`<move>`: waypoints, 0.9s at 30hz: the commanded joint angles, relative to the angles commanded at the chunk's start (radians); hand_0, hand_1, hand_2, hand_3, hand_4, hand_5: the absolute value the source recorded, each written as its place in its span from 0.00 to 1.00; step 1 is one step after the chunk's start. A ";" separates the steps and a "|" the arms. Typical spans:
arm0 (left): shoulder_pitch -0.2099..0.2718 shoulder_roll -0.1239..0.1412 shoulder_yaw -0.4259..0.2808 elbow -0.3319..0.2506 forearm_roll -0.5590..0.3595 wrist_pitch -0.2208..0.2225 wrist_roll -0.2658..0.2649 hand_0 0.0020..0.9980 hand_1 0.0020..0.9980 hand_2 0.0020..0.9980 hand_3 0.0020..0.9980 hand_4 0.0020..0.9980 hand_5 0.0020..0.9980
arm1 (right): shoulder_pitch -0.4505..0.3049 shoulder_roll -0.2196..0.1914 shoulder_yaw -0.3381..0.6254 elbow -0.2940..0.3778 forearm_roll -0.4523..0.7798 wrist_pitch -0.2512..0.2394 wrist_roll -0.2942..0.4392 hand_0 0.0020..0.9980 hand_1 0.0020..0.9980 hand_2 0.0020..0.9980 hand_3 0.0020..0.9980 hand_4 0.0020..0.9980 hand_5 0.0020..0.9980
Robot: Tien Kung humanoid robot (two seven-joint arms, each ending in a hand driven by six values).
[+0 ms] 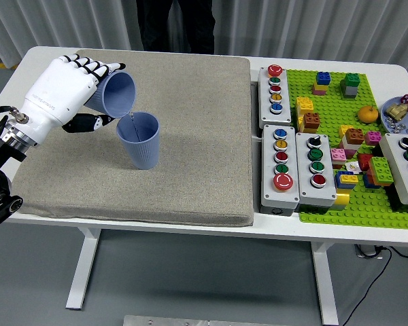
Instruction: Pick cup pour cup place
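1. At the bottom of the frame runs the near edge of the white table, with a grey mat covering most of its left and centre.
2. Left of centre on the mat, an upright blue cup stands with its mouth open to the top.
3. Just above and to the left of it, the left hand comes in from the frame's left edge, its white shell and black-jointed fingers wrapped around a second blue cup, the tilted cup.
4. The tilted cup lies on its side in the grasp, mouth facing right and down, its lower lip just over the upright cup's left rim; a thin stream shows between the two.
5. On the right half of the frame, grey button boxes sit beside a green baseplate scattered with coloured bricks.
6. At the top centre, beyond the table's far edge, a person in dark clothing stands.
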 joint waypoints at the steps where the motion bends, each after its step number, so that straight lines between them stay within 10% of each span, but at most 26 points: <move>1: -0.002 0.000 0.002 -0.001 0.000 0.000 0.006 0.40 0.51 0.67 0.70 0.57 0.01 | 0.000 0.000 -0.001 0.000 0.001 0.000 0.000 0.74 0.71 0.73 0.65 0.22 0.41; 27: -0.017 0.004 0.070 0.004 0.000 0.051 0.059 0.42 0.52 0.67 0.68 0.56 0.00 | 0.000 0.001 -0.001 0.000 0.003 -0.001 0.000 0.74 0.71 0.73 0.65 0.22 0.42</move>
